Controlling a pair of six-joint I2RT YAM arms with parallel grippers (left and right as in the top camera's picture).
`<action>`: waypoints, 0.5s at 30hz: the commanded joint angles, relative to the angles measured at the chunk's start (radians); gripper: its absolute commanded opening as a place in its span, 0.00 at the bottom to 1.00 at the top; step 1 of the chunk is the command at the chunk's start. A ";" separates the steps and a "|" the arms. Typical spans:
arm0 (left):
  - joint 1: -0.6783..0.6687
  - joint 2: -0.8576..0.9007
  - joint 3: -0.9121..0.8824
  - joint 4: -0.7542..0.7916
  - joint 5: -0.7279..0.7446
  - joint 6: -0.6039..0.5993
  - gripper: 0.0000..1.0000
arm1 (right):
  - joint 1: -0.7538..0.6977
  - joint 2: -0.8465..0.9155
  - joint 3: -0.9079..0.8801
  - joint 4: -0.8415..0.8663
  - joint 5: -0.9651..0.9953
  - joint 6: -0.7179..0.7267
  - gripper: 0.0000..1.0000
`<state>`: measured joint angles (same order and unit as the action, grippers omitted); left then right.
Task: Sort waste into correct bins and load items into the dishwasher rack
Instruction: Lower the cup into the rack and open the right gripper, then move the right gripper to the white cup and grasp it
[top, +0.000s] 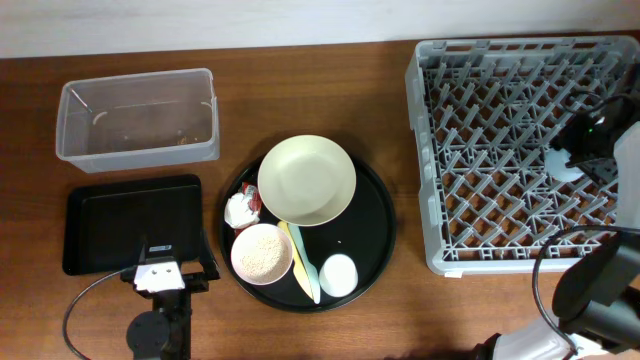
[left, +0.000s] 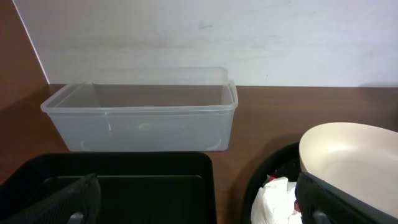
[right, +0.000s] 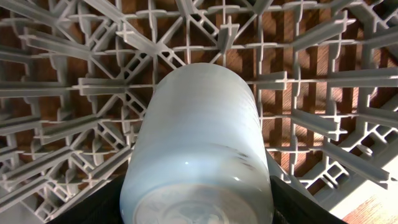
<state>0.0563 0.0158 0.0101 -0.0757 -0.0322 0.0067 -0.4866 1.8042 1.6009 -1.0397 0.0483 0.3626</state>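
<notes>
Nearest, at lower left of the overhead view, the left gripper (top: 168, 262) stands with jaws spread wide, holding nothing, at the near edge of the shallow black tray (top: 110, 225). Lower centre: the round black tray (top: 375, 250) carries the white cup (top: 338, 274), the small white bowl (top: 234, 255) of rice-like grains (top: 262, 250), the utensils (top: 300, 262) between them, then the crumpled wrapper (top: 241, 208) and the cream plate (top: 306, 180). Right: the right gripper (right: 196, 202) is letting go of the light blue cup (right: 199, 137) over the dishwasher rack (top: 500, 120). Upper left: the clear tub (top: 137, 118).
</notes>
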 joint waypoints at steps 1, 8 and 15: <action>-0.002 -0.004 -0.001 -0.008 0.011 0.008 0.99 | -0.007 0.009 0.021 0.009 0.020 0.012 0.68; -0.002 -0.004 -0.001 -0.008 0.011 0.008 0.99 | -0.007 0.026 0.021 0.052 0.016 0.013 0.88; -0.002 -0.004 -0.001 -0.008 0.011 0.008 0.99 | 0.004 -0.063 0.056 0.012 -0.112 -0.054 0.84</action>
<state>0.0563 0.0158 0.0101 -0.0757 -0.0322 0.0067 -0.4866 1.8160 1.6058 -1.0069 0.0231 0.3561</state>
